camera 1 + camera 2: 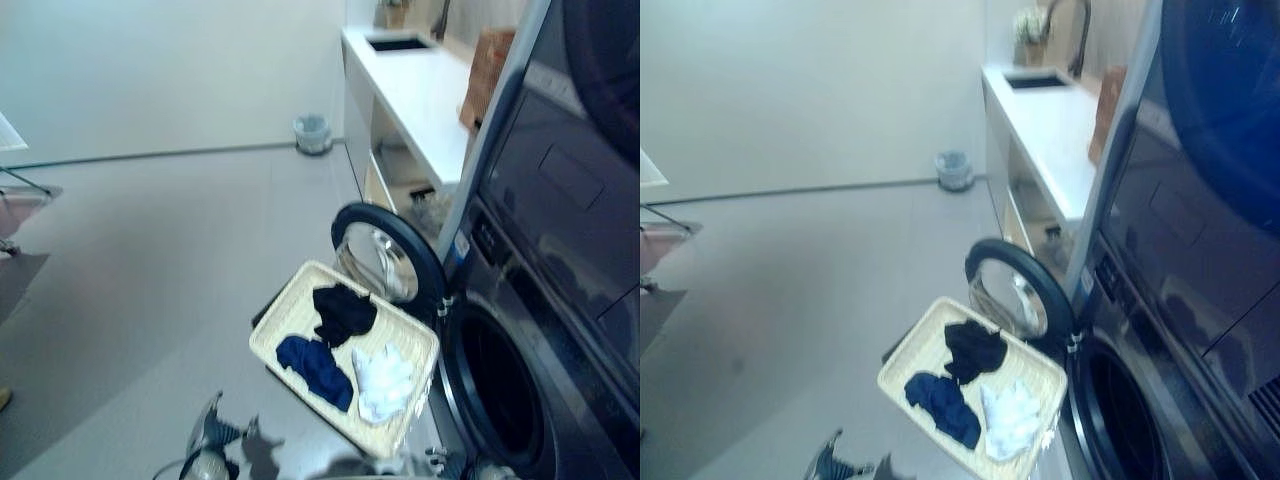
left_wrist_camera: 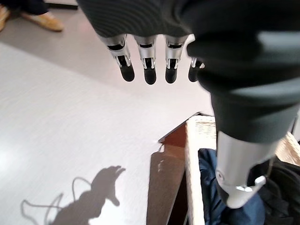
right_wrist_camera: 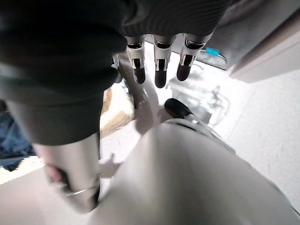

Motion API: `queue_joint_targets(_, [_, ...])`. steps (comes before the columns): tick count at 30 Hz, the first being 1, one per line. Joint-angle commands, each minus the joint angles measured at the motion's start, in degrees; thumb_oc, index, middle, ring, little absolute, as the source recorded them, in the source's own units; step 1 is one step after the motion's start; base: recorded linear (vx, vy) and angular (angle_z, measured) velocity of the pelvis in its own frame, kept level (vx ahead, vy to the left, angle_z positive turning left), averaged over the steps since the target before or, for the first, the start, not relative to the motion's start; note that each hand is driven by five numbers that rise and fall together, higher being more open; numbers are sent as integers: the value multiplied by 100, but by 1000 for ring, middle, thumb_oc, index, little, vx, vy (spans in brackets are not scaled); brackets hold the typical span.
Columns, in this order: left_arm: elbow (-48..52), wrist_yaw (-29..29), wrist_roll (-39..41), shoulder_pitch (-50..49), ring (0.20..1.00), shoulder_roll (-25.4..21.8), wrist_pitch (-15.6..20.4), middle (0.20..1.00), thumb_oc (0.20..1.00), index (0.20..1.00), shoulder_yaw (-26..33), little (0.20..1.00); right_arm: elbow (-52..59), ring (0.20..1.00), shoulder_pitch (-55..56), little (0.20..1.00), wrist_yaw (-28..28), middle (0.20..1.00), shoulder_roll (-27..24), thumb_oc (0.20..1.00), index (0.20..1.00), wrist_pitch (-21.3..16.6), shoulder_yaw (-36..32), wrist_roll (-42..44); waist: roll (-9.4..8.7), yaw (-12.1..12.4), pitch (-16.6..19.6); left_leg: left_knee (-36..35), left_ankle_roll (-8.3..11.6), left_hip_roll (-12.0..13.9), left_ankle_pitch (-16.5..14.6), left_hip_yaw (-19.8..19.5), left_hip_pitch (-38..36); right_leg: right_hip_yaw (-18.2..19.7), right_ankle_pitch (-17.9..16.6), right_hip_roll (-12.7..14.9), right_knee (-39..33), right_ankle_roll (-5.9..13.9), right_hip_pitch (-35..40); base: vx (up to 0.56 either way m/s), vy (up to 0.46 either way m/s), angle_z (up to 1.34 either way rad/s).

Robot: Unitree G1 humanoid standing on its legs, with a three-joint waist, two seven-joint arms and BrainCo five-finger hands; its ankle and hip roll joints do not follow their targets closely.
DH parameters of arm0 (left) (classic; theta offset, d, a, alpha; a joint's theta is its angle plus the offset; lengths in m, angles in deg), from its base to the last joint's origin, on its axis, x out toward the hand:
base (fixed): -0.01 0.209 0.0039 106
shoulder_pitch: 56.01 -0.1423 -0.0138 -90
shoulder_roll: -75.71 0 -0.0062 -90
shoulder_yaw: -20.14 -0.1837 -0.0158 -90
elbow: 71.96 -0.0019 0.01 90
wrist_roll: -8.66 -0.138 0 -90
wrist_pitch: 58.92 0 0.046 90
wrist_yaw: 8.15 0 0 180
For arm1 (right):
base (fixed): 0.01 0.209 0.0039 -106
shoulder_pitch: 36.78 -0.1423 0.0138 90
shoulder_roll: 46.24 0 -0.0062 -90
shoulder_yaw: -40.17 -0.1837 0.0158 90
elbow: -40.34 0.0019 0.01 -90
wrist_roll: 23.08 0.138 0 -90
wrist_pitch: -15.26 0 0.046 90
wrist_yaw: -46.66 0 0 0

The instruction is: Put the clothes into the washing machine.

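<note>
Lying in the basket (image 1: 300,295), clothes (image 1: 345,312) beside washing machine (image 1: 520,330).

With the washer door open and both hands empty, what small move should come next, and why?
Probably lower the left hand toward the basket and reach for the dark blue cloth. Its fingers hang open above the floor just beside the basket rim, all three clothes lie in the basket, and the washer drum is open. The right hand hangs open too.

— Any writing you can read here?
— None. The washing machine (image 1: 520,330) carries a small blue sticker (image 1: 457,247) near its upper left corner, but its print is illegible.
</note>
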State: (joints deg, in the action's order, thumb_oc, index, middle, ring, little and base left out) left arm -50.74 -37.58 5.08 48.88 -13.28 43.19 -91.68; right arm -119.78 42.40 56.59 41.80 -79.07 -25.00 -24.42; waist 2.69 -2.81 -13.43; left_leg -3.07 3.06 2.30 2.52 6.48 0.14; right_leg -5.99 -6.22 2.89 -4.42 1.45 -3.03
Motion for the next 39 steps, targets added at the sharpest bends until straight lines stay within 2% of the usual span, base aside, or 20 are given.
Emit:
queue_joint_targets(1, [-59, -335, 198, 600, 1000, -144, 41, 1000, 1000, 1000, -83, 1000, -9, 1000, -424, 1000, -13, 1000, -20, 1000, 1000, -62, 278, 231, -245, -168, -434, 570, -405, -549, -663, 398, 205, 431, 481, -97, 403, 308, -148, -84, 108, -30])
queue_joint_targets(4, [-59, -417, 285, 965, 1000, -202, 16, 1000, 1000, 1000, -123, 1000, 52, 1000, -622, 1000, -51, 1000, -64, 1000, 1000, -116, 332, 322, -300, -234, -675, 853, -403, -571, -727, 501, 543, 534, 351, -57, 391, 338, -437, -94, 74, -35])
queue_joint_targets(5, [-118, -208, 472, 1240, 1000, -292, 14, 1000, 1000, 1000, -122, 1000, 80, 1000, -748, 1000, -49, 1000, -85, 1000, 1000, -171, 366, 398, -372, -282, -821, 1086, -409, -599, -808, 561, 751, 601, 267, -18, 385, 372, -621, -87, 33, -28])
queue_joint_targets(10, [-166, -122, 514, 1398, 1000, -341, 12, 1000, 1000, 1000, -91, 1000, 114, 1000, -813, 1000, -62, 1000, -82, 1000, 1000, -219, 391, 424, -421, -309, -913, 1284, -415, -597, -875, 598, 916, 651, 230, -2, 419, 389, -760, -53, 4, -19])
queue_joint_targets(11, [-454, 35, 510, 2183, 1000, -661, -145, 1000, 1000, 1000, -105, 1000, 333, 1000, -1157, 1000, -158, 1000, -25, 1000, 1000, -340, 481, 1022, -682, -512, -1271, 2062, -429, -534, -1146, 772, 1579, 909, 116, -22, 676, 450, -1366, -154, -5, -13])
queue_joint_targets(17, [-699, 14, 378, 2989, 1000, -1012, -343, 1000, 1000, 1000, -224, 1000, 574, 1000, -1354, 1000, -210, 1000, -20, 1000, 1000, -396, 524, 1287, -911, -752, -1520, 2491, -434, -515, -1296, 885, 2123, 1070, 17, -29, 924, 520, -1990, -82, 21, -32])
queue_joint_targets(28, [-934, -48, 173, 3998, 1000, -1130, -678, 1000, 1000, 1000, -720, 1000, 927, 1000, -1475, 1000, -389, 1000, -99, 1000, 1000, -443, 742, 1585, -1013, -1079, -1637, 3053, -379, -536, -1448, 894, 3022, 1074, -129, 1, 1127, 495, -2891, -24, 29, -7])
queue_joint_targets(30, [-1083, 70, 133, 4320, 1000, -1166, -901, 1000, 1000, 1000, -889, 1000, 1105, 1000, -1508, 1000, -474, 1000, -144, 1000, 1000, -465, 816, 1758, -1042, -1199, -1637, 3234, -348, -546, -1489, 886, 3342, 1056, -200, 27, 1164, 487, -3215, -18, 15, -9])
queue_joint_targets(35, [-1217, 458, 50, 4629, 1000, -1240, -1114, 1000, 1000, 1000, -1056, 1000, 1372, 1000, -1546, 1000, -549, 1000, -219, 1000, 1000, -448, 876, 1972, -1066, -1329, -1637, 3388, -320, -536, -1506, 884, 3682, 1057, -265, 33, 1212, 469, -3561, -3, 1, -1])
queue_joint_targets(36, [-1264, 812, -28, 4718, 1000, -1239, -1371, 1000, 1000, 1000, -1151, 1000, 1473, 1000, -1558, 1000, -592, 1000, -247, 1000, 1000, -447, 878, 2017, -1063, -1375, -1637, 3432, -315, -543, -1497, 871, 3817, 1060, -285, 24, 1250, 460, -3711, -14, 6, -4])
queue_joint_targets(37, [-1277, 874, -29, 4737, 1000, -1230, -1419, 1000, 1000, 1000, -1170, 1000, 1497, 1000, -1565, 1000, -605, 1000, -250, 1000, 1000, -449, 885, 2020, -1063, -1388, -1637, 3445, -316, -543, -1495, 870, 3855, 1061, -291, 22, 1259, 456, -3750, -23, 13, -5])
queue_joint_targets(38, [-1355, 1292, -209, 4818, 1000, -1207, -1733, 1000, 1000, 1000, -1253, 1000, 1564, 1000, -1591, 1000, -640, 1000, -272, 1000, 1000, -460, 902, 2057, -1068, -1437, -1637, 3492, -318, -552, -1492, 857, 3986, 1071, -321, 9, 1291, 443, -3896, 59, 52, -4])
queue_joint_targets(39, [-1398, 1545, -464, 4811, 1000, -1169, -1964, 1000, 1000, 1000, -1329, 1000, 1593, 1000, -1546, 1000, -662, 1000, -279, 1000, 1000, -471, 926, 2063, -995, -1404, -1637, 3550, -287, -494, -1682, 771, 3954, 1043, -197, -82, 1328, 448, -3867, 67, 67, -4])
